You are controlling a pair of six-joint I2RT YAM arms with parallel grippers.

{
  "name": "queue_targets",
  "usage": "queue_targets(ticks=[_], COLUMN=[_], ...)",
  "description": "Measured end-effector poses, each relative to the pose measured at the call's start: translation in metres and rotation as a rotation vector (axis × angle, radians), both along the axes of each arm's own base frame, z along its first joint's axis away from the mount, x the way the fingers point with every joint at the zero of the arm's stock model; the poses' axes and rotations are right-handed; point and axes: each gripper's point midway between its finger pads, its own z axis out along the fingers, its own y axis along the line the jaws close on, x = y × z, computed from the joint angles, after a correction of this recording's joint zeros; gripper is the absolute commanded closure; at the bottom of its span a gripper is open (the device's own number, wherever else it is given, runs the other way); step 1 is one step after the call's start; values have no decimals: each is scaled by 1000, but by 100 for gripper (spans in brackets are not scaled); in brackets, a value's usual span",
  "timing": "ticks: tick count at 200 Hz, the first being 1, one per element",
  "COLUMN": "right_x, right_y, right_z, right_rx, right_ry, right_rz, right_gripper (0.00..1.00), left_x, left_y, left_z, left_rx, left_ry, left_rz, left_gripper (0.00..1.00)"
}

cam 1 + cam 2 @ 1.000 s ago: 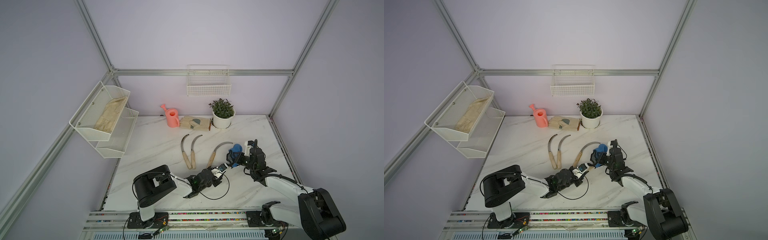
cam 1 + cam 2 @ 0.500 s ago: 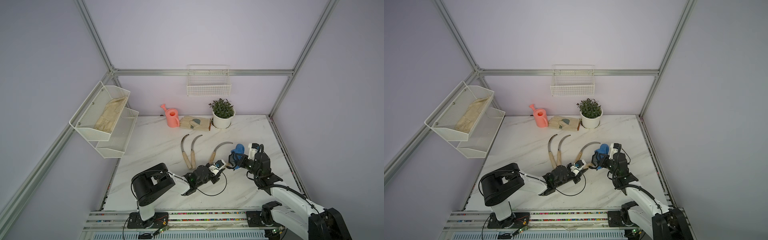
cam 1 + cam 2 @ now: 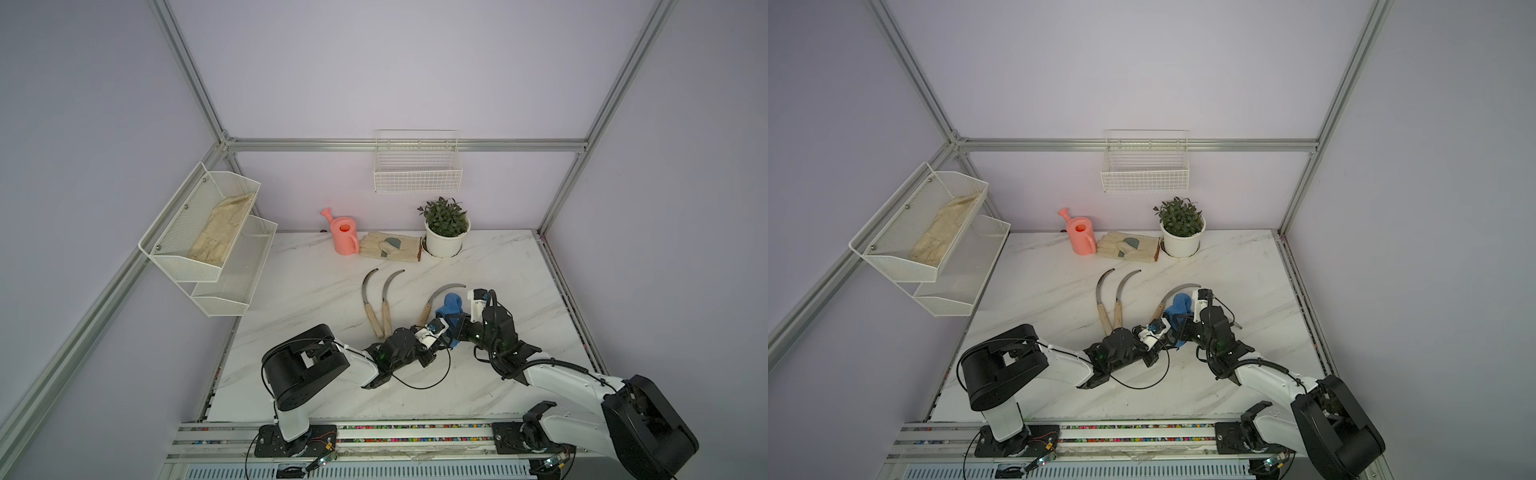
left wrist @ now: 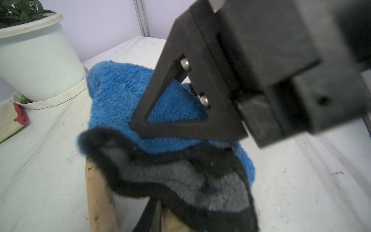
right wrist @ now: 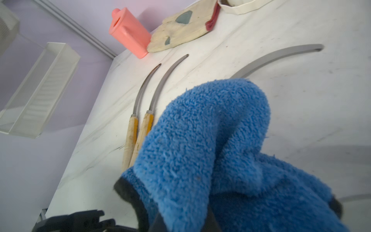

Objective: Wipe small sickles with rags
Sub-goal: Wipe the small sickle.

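One held sickle (image 4: pixel 172 222) (only a bit of pale handle shows) seems gripped in the left gripper's (image 3: pixel 444 333) tightly closed jaws, right of the tabletop's middle. The right gripper (image 3: pixel 457 328), jaws clamped on the bunched blue rag (image 5: pixel 200 140), should press firmly and draw steadily along the blade. A loose sickle (image 5: pixel 281 55) lies just beside the rag, perhaps under it, and could get dragged. The pair of sickles (image 3: pixel 374 321) sits clear; the watering can (image 3: pixel 345 237), gloves (image 3: pixel 390 248) and plant pot (image 3: pixel 444 245) line the far edge.

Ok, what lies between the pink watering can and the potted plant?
Beige work gloves lie flat there, between the watering can and the plant pot; both top views show them.
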Motion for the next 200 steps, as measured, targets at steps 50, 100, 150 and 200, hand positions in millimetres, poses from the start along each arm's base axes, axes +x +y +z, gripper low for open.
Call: queue_targets(ticks=[50, 100, 150, 200], right_x=[0, 21, 33, 30], right_y=[26, 21, -14, -37], right_z=[-9, -38, -38, -24], right_rx=[-1, -57, -107, -112], right_ry=[-3, 26, 8, -20], right_rz=[59, -46, -205, -280], right_gripper=[100, 100, 100, 100], left_x=[2, 3, -1, -4], left_y=[11, 22, 22, 17], left_z=[-10, -30, -25, -2], left_rx=[12, 69, 44, -25], left_ry=[18, 77, 71, 33], left_rz=[16, 44, 26, -2], left_gripper=[100, 100, 100, 100])
